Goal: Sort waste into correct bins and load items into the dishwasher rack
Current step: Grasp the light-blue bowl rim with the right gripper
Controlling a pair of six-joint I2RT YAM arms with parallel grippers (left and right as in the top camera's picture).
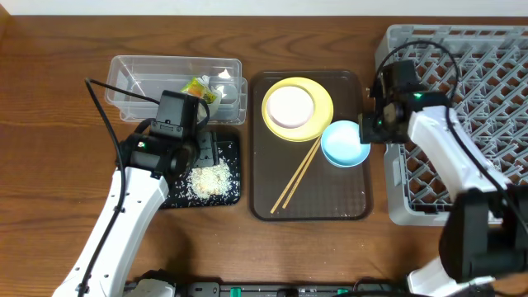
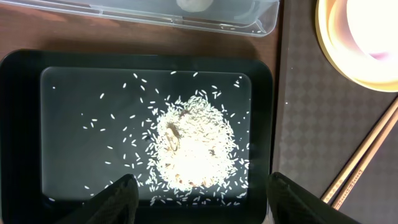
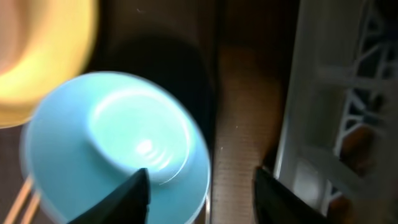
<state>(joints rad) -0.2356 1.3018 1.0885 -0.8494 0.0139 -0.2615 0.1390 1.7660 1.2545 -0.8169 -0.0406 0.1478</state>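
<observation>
A: State of the left gripper [image 2: 199,202]?
B: It hangs over the black tray [image 2: 25,124], low in the left wrist view. Jaws wide apart, nothing between them. The rice [image 2: 193,146] is heaped mid-tray with stray grains all round. Food waste gets its own bin, I judge.

A: The dry waste?
B: In the tub [image 1: 132,82], upper left of the overhead view. The wrapper [image 1: 198,88] lies inside with something pale beside it, too small to name.

A: The right gripper [image 3: 202,199]?
B: At the blue bowl [image 3: 118,143], on the right side of the brown tray [image 1: 330,194], just beside the rack [image 1: 487,74]. One finger [image 3: 127,199] is over the bowl's inside, the other outside the rim. Jaws part open. A gap shows between the outer finger and the rim, so no hold yet, as I read it. That view is blurred.

A: Why take it by the rim?
B: The bowl looks too wide to span, so a pinch on the wall is probably the only purchase. The rack is close, so the carry should be short.

A: What remains?
B: The plate [image 1: 318,99], top of the brown tray, with the white bowl [image 1: 290,106] on it. The chopsticks [image 1: 297,175] lie slantwise below. None of these is in the rack.
</observation>
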